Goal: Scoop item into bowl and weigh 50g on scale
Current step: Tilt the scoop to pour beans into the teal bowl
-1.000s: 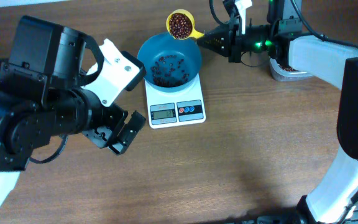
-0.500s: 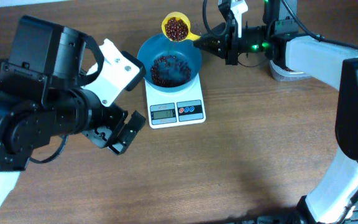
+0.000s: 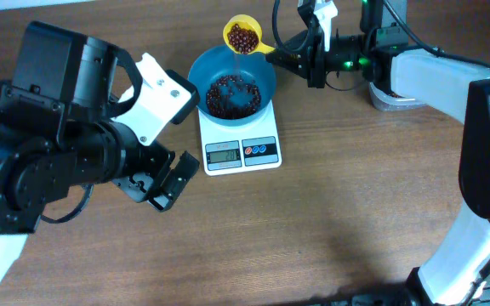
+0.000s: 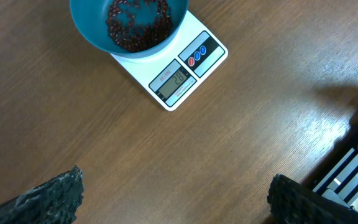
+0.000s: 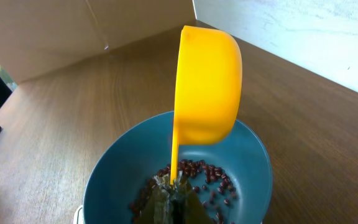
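The teal-blue bowl (image 3: 231, 82) stands on the white scale (image 3: 240, 143) and holds dark red-brown beans (image 3: 230, 93). The bowl (image 4: 126, 25), the beans (image 4: 137, 22) and the scale (image 4: 179, 78) also show in the left wrist view. My right gripper (image 3: 286, 58) is shut on the handle of a yellow scoop (image 3: 244, 36) that holds beans, tilted over the bowl's far rim. In the right wrist view the scoop (image 5: 207, 87) hangs above the bowl (image 5: 110, 177). My left gripper (image 3: 164, 180) is open and empty, above the table left of the scale.
A clear tub (image 3: 391, 95) with beans stands at the back right, mostly behind the right arm. The scale's display (image 3: 223, 154) is lit. The left arm's large black body (image 3: 58, 144) covers the table's left side.
More beans lie in the bowl than one second ago. The scoop has shifted slightly left and tipped over the bowl's rim. The left arm has not moved.
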You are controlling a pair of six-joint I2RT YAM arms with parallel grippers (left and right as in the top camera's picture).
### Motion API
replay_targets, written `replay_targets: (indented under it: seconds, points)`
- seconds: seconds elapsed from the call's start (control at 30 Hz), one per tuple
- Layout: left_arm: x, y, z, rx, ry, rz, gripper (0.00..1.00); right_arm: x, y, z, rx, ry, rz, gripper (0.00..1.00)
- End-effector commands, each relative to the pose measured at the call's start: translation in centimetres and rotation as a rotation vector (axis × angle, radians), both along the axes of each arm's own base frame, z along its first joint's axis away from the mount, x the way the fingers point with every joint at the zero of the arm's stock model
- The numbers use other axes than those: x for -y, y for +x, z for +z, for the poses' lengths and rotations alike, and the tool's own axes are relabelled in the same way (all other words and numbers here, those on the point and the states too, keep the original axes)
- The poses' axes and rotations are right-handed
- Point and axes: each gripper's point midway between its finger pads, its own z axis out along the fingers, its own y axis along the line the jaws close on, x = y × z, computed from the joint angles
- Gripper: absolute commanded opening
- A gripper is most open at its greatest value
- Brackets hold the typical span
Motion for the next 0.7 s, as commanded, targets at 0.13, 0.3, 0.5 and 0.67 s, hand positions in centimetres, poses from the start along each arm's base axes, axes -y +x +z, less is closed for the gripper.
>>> replay_targets:
  seconds: [0.13, 0.3, 0.5, 0.67]
  points:
    - [0.0, 0.04, -0.29, 0.002, 0.015, -0.013, 0.99, -0.42, -0.12, -0.04, 0.035, -0.006, 0.022, 0.04]
    - [0.0, 0.04, -0.29, 0.002, 0.015, -0.013, 0.99, -0.7, -0.72, 0.29, 0.086, 0.005, 0.068, 0.04]
    - [0.0, 0.04, -0.29, 0.002, 0.015, -0.013, 0.99, -0.76, -0.9, 0.41, 0.102, 0.009, 0.082, 0.04]
    - [0.0, 0.04, -0.29, 0.002, 0.015, -0.013, 0.99, -0.71, -0.87, 0.41, 0.106, 0.008, 0.081, 0.04]
